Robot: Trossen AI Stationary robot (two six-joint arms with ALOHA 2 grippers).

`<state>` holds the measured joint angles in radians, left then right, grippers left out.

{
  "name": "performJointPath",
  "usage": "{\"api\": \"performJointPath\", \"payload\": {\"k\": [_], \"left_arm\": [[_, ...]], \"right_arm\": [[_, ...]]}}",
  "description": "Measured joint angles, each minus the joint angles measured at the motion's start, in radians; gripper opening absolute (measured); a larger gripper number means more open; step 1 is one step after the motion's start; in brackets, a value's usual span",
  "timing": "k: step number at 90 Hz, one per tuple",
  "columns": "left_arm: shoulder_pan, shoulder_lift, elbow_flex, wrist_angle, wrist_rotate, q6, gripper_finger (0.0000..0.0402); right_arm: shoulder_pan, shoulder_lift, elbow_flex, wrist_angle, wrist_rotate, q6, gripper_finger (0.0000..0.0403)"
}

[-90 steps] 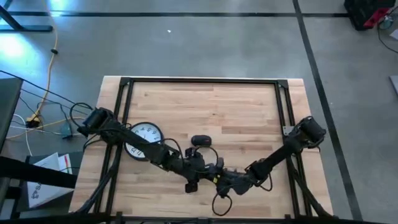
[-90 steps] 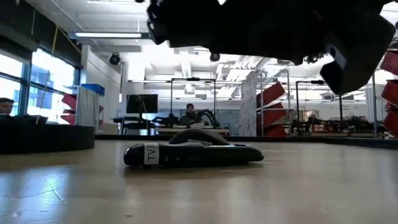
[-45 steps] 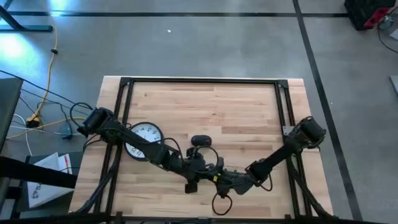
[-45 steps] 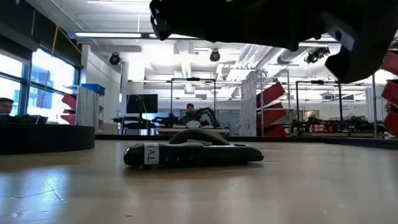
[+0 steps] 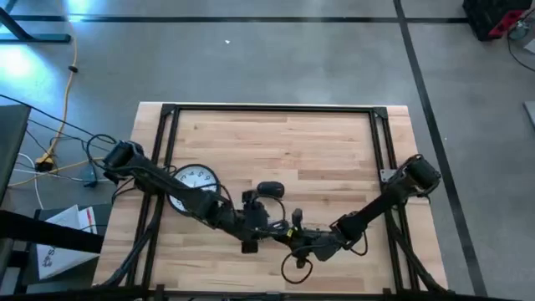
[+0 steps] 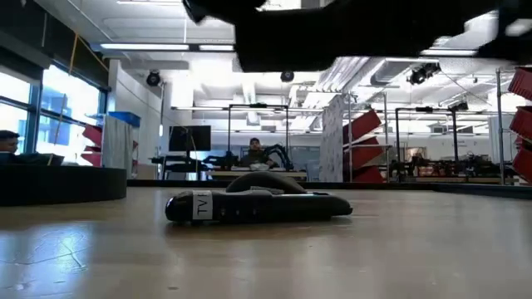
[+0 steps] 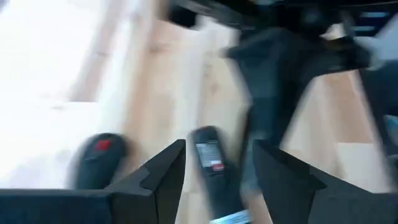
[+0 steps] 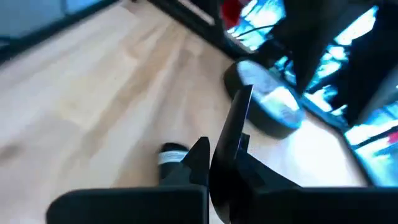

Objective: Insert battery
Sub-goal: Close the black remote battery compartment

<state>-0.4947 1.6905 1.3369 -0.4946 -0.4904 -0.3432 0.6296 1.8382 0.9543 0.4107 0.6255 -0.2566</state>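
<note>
Pre-insertion step. Remote (image 6: 258,205) lies mid-bench (image 5: 334,142). Left hand (image 7: 214,163) spread wide, hovering over it. Right hand (image 5: 294,238) alongside, pinched narrow on something thin, unidentifiable. Next: align battery with compartment.

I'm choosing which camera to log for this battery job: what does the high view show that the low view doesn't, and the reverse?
Only the high view shows the wall clock lying face up under the left arm, the left gripper and right gripper close together near the table's front edge, and the floor cables. Only the low view shows the remote's "TV" label and the room behind, with a seated person. Both show the wooden table.
</note>
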Motion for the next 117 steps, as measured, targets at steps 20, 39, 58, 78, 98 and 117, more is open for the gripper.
{"api": "performJointPath", "payload": {"k": [20, 39, 58, 78, 98, 117], "left_arm": [[-0.091, -0.012, 0.000, -0.146, -0.248, -0.085, 0.0168], [-0.156, 0.028, 0.000, -0.242, -0.337, -0.209, 0.0168], [-0.185, 0.086, 0.000, -0.248, -0.300, -0.282, 0.0168], [-0.189, 0.205, 0.000, -0.220, -0.263, -0.343, 0.0168], [-0.160, 0.268, 0.000, -0.099, -0.265, -0.279, 0.0168], [-0.134, 0.275, 0.000, -0.078, -0.279, -0.267, 0.0168]], "right_arm": [[-0.084, -0.126, -0.067, -0.112, -0.213, 0.363, 0.0000], [-0.175, -0.353, -0.273, 0.139, -0.552, 0.704, 0.0000], [-0.265, -0.504, -0.528, 0.269, -0.720, 0.957, 0.0000], [-0.342, -0.421, -0.698, 0.599, -0.906, 1.119, 0.0000], [-0.409, -0.230, -0.655, 0.658, -0.986, 1.208, 0.0000], [-0.447, -0.036, -0.565, 0.663, -1.038, 1.244, 0.0000]]}}
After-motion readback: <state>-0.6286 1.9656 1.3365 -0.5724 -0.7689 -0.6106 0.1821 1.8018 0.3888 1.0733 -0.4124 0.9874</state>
